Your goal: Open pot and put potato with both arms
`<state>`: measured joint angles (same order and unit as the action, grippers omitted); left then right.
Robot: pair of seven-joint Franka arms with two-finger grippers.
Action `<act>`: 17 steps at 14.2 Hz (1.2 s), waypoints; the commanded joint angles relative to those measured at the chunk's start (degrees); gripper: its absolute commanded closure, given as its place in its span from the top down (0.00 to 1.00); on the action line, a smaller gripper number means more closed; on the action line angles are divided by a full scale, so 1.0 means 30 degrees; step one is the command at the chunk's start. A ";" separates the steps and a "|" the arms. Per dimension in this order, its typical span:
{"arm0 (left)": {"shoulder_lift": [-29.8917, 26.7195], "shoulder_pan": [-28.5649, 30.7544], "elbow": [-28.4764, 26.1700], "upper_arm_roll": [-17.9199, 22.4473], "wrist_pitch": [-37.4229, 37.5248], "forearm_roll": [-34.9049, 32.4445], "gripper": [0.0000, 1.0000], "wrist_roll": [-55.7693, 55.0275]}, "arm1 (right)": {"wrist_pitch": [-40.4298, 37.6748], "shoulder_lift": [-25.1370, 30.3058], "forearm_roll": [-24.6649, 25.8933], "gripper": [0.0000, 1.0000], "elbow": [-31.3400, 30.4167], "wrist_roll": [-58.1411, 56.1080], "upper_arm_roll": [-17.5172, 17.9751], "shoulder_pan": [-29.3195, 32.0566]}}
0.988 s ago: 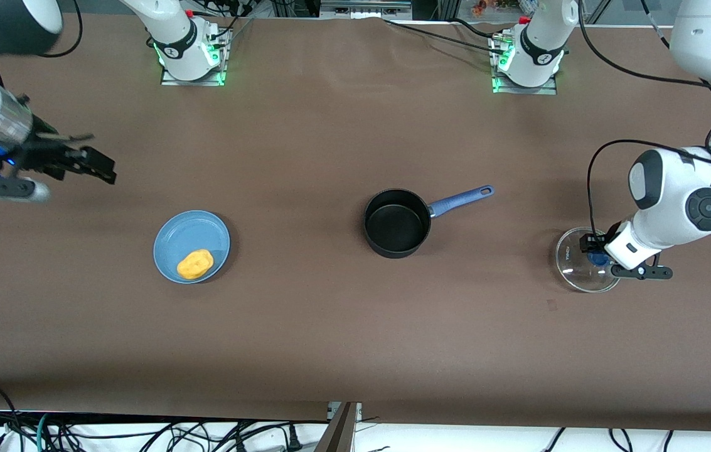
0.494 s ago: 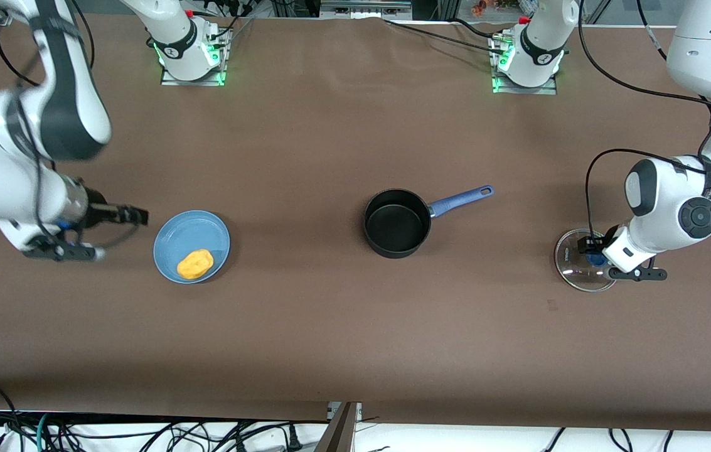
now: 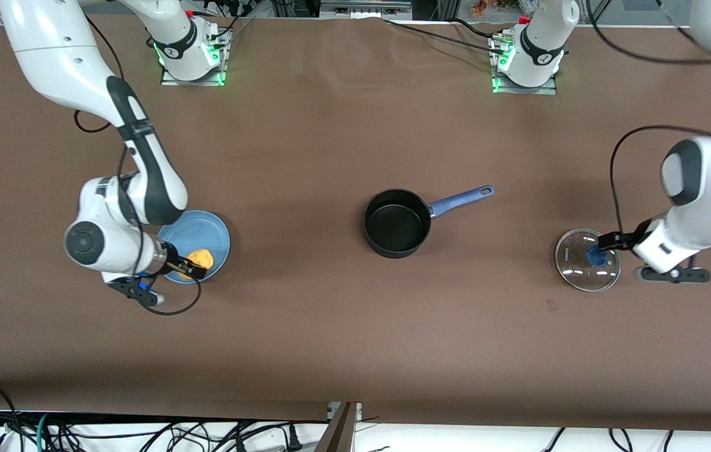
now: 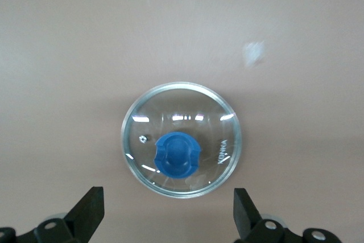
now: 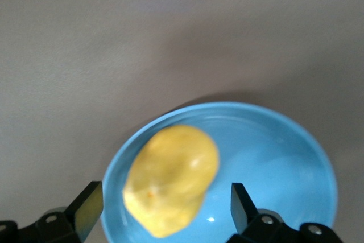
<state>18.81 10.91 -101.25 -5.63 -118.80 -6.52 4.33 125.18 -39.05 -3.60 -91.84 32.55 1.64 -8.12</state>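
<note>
The black pot (image 3: 396, 223) with its blue handle (image 3: 460, 198) stands open and empty at the middle of the table. Its glass lid (image 3: 587, 260) with the blue knob (image 3: 595, 255) lies flat on the table toward the left arm's end; it also shows in the left wrist view (image 4: 181, 139). My left gripper (image 3: 612, 242) is open and empty, beside and a little above the lid. The yellow potato (image 3: 198, 258) lies on the light-blue plate (image 3: 195, 231). My right gripper (image 3: 184, 268) is open over the potato (image 5: 172, 178), its fingers apart on either side of it.
The plate (image 5: 273, 163) sits toward the right arm's end of the table. Both arm bases (image 3: 189, 50) stand along the table's edge farthest from the front camera. Cables hang below the table's nearest edge.
My right arm has swung in and come down over the plate and potato. My left gripper has let go of the lid's knob and drawn back from it.
</note>
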 commanded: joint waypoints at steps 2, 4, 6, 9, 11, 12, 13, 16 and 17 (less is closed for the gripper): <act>-0.4591 -0.0938 -0.0499 -0.0058 0.2618 0.0182 1.00 0.0021 | -0.0154 -0.0019 -0.0235 0.98 0.0263 0.0782 0.0010 -0.0164; -0.5824 -0.0999 -0.0237 -0.0058 0.3766 0.1141 1.00 -0.0008 | -0.0154 -0.0049 -0.0205 0.97 0.0146 0.0550 -0.0019 -0.0048; -0.5860 -0.1028 0.1366 -0.0029 0.6043 0.2519 1.00 -0.0241 | -0.0242 -0.0049 -0.0118 0.97 0.0116 0.0519 -0.0020 0.0012; -0.5976 -0.1028 0.1874 0.0088 0.7689 0.3755 1.00 -0.1442 | -0.0126 -0.0107 -0.0088 0.93 -0.0088 0.0489 -0.0020 0.0012; -0.5861 -0.0970 0.1845 0.0147 0.9155 0.3669 1.00 -0.1502 | -0.0095 -0.0195 -0.0088 0.86 -0.0147 0.0460 -0.0020 0.0041; -0.5569 -0.0940 0.1903 0.0118 0.9161 0.3436 1.00 -0.1299 | -0.0095 -0.0283 -0.0175 0.81 -0.0176 0.0315 -0.0020 0.0070; -0.5363 -0.0882 0.2251 0.0060 0.9219 0.3347 1.00 -0.1297 | -0.0095 -0.0313 -0.0205 0.74 -0.0177 0.0197 -0.0020 0.0100; -0.4747 -0.0910 0.2986 0.0000 0.9659 0.3317 1.00 -0.1297 | -0.0241 -0.0284 -0.0234 0.37 -0.0119 0.0079 0.0009 0.0129; -0.4746 -0.0911 0.3045 -0.0029 0.9659 0.3317 1.00 -0.1297 | -0.0387 -0.0197 -0.0322 0.29 -0.0031 0.0195 0.0039 0.0071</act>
<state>3.02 8.09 -95.34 -5.44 -91.91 3.34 0.56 124.88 -39.82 -3.67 -92.28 33.87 1.41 -8.19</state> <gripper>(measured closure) 0.000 0.383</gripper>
